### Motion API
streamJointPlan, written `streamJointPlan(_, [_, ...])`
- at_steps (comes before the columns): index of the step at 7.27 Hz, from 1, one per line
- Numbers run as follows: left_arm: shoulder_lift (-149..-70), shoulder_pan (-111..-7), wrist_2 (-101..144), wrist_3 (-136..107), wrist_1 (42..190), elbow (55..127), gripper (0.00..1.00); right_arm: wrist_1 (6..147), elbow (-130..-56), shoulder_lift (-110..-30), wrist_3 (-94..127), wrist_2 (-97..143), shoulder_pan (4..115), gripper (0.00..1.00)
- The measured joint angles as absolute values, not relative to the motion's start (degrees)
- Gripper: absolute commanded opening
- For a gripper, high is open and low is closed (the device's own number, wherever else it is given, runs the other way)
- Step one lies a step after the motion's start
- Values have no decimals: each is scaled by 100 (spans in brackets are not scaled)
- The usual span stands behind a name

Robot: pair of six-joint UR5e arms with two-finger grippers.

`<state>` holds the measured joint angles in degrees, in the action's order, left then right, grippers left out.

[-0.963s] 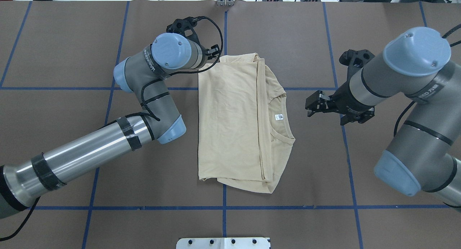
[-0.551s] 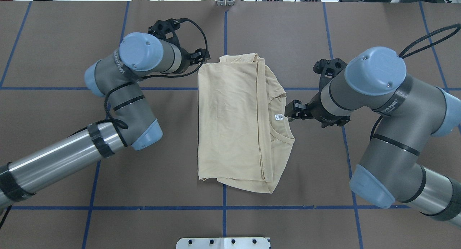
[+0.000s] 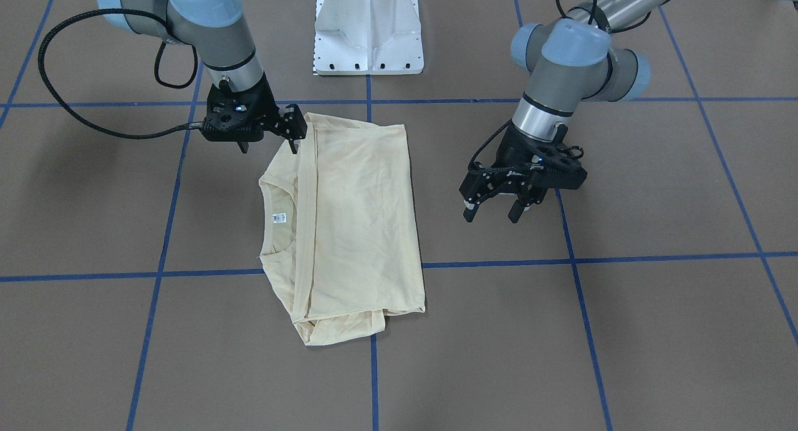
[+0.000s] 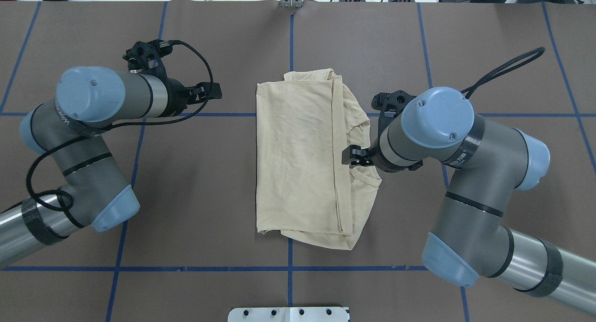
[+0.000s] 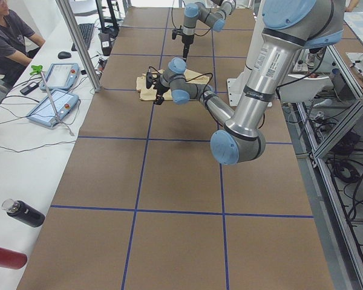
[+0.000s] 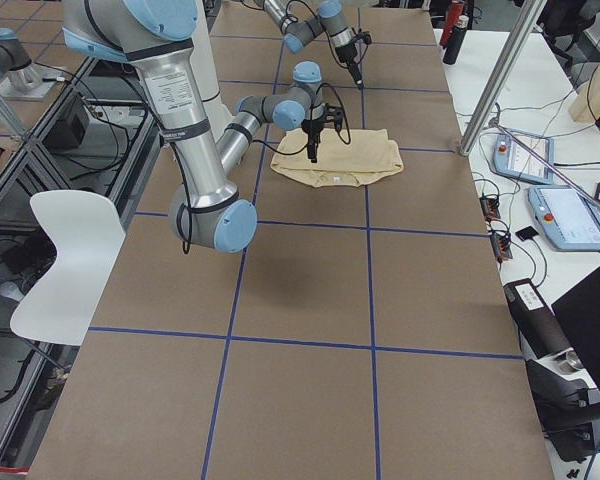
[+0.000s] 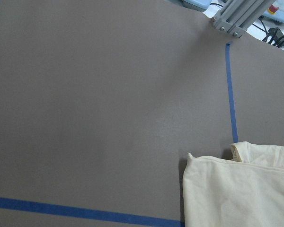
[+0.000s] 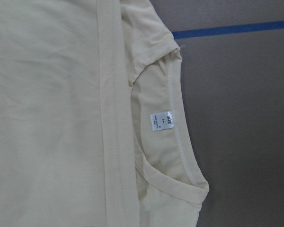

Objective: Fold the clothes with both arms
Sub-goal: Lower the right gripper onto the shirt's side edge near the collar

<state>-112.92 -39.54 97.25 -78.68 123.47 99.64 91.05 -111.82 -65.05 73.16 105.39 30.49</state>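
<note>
Sleeves already folded in, the cream T-shirt (image 4: 302,159) lies mid-frame on the counter (image 4: 209,196). The right claw (image 4: 353,156), spread, hovers over the collar. The left claw (image 3: 492,213), spread, hangs apart from the shirt. Next, probably: one descends to the shirt's edge.

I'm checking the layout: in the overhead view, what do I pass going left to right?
In order: left arm → left gripper → shirt → right arm. The right gripper overlaps the shirt's right edge, so I skip it.

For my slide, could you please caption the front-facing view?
Right gripper poised at the folded cream T-shirt; left gripper open beside it.
</note>
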Motion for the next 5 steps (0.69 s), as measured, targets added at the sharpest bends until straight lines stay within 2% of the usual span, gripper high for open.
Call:
streamJointPlan(2, [-10883,-3958,9753,-7859,12246,10412,100,9139,-11152,-6480,7293,10044,2548,100])
streamJointPlan(5, [-10783,-3940,9780,-7896,12067,10667,100,9392,-10932,-6383,7090,9742,2098,100])
